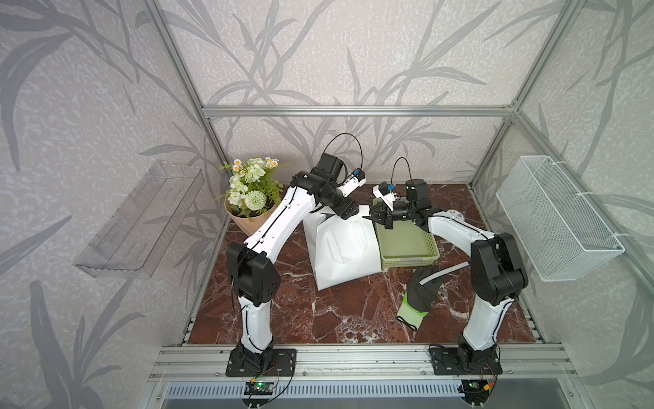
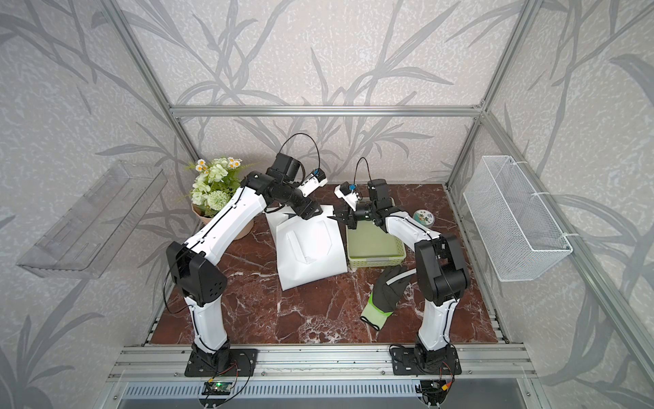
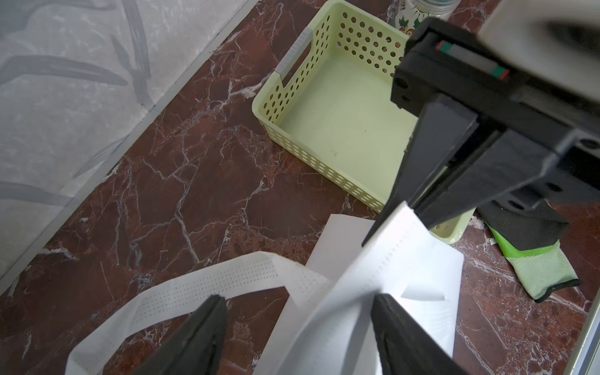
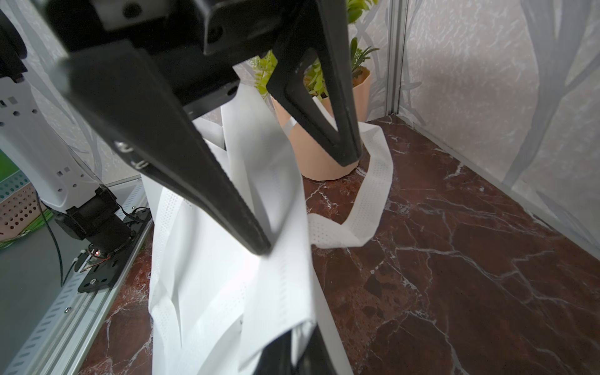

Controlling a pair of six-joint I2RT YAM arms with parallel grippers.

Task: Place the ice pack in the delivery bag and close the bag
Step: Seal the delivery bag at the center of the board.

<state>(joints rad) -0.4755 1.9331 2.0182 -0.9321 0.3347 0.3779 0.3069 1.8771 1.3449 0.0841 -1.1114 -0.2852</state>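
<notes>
One delivery bag (image 1: pixel 341 255); one basket (image 1: pixel 407 262); one glove (image 1: pixel 417 295).

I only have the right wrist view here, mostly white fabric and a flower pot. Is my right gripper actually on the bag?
Observer: Yes. In the left wrist view the right gripper is shut on the top edge of the delivery bag.
Operator: Good. Where is the ice pack?
Observer: No view shows one. The green basket beside the bag is empty.
Operator: Anything loose near my right arm?
Observer: A black and green glove lies on the table between the basket and the right arm's base, with a white strip across it.
</notes>
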